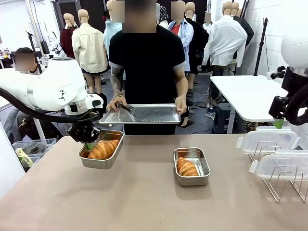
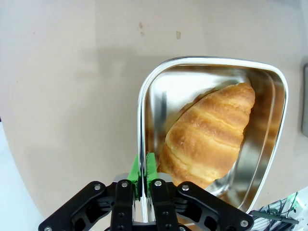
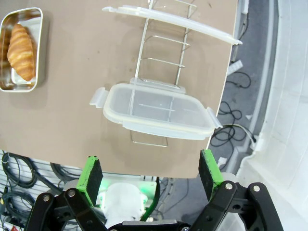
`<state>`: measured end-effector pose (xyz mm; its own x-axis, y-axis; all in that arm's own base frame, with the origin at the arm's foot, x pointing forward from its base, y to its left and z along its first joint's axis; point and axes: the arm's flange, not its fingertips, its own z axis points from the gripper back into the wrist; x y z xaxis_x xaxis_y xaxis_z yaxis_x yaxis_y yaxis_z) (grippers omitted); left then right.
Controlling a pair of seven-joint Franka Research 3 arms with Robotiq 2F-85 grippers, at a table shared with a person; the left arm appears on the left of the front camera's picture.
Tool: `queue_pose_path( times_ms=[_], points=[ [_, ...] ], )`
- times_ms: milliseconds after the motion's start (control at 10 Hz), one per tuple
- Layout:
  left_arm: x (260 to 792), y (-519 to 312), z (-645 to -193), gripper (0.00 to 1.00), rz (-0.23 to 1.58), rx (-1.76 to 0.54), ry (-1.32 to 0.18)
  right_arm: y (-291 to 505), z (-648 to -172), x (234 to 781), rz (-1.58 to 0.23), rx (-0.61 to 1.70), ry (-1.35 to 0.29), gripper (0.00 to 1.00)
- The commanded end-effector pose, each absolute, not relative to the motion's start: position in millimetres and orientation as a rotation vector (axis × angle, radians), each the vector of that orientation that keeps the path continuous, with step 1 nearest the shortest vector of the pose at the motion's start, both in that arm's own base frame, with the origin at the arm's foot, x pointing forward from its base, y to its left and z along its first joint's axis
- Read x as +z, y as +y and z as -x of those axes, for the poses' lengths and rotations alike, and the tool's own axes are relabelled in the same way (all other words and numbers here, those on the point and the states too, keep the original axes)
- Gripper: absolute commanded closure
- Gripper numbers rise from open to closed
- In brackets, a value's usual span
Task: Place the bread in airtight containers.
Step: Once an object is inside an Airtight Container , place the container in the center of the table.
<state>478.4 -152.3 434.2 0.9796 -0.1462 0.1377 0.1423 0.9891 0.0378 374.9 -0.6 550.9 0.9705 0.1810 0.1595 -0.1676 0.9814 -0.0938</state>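
My left gripper [image 1: 89, 140] is shut on the near rim of a steel airtight container [image 1: 111, 161], which sits tilted and looks slightly raised off the table. A golden croissant [image 1: 103, 149] lies inside it. The left wrist view has the green pads [image 2: 150, 168] clamped on the container's rim [image 2: 142, 106], beside the croissant [image 2: 211, 139]. A second container [image 1: 204, 166] rests flat at mid-table with the other croissant [image 1: 186, 167] in it; the same container [image 3: 41, 48] is in the right wrist view. My right gripper [image 3: 151, 175] is open, high above the lids.
A person across the table holds a perforated metal tray [image 1: 159, 114] with both hands. Two translucent lids [image 1: 267, 142] [image 1: 281, 164] lie on a wire rack [image 1: 276, 187] at the right edge. From above, one lid [image 3: 156, 113] and another lid [image 3: 168, 21] rest on the wire rack [image 3: 163, 53].
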Motion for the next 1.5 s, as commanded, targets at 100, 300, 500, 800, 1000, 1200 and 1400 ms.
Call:
queue_pose_path(
  times_ms=[100, 300, 500, 800, 1000, 1200, 1400],
  points=[
    [438, -150, -478, 1.0, -0.04, -0.15, -0.145, 2, -377, 553, 0.074, 0.157, -0.171, 0.0],
    [434, -152, -478, 1.0, -0.028, -0.145, -0.141, 2, -377, 553, 0.074, 0.157, -0.171, 0.0],
    [429, -129, -482, 1.0, -0.007, -0.104, -0.134, 2, -377, 553, 0.074, 0.157, -0.171, 0.0],
    [418, -93, -487, 1.0, 0.026, -0.073, -0.165, 2, -377, 553, 0.074, 0.157, -0.171, 0.0],
    [400, -72, -497, 1.0, 0.023, -0.076, -0.168, 2, -377, 553, 0.074, 0.157, -0.171, 0.0],
    [386, -55, -507, 1.0, 0.039, -0.034, -0.165, 2, -377, 553, 0.074, 0.157, -0.171, 0.0],
    [383, -45, -508, 1.0, 0.055, -0.037, -0.185, 2, -377, 553, 0.074, 0.157, -0.171, 0.0]
  ],
)
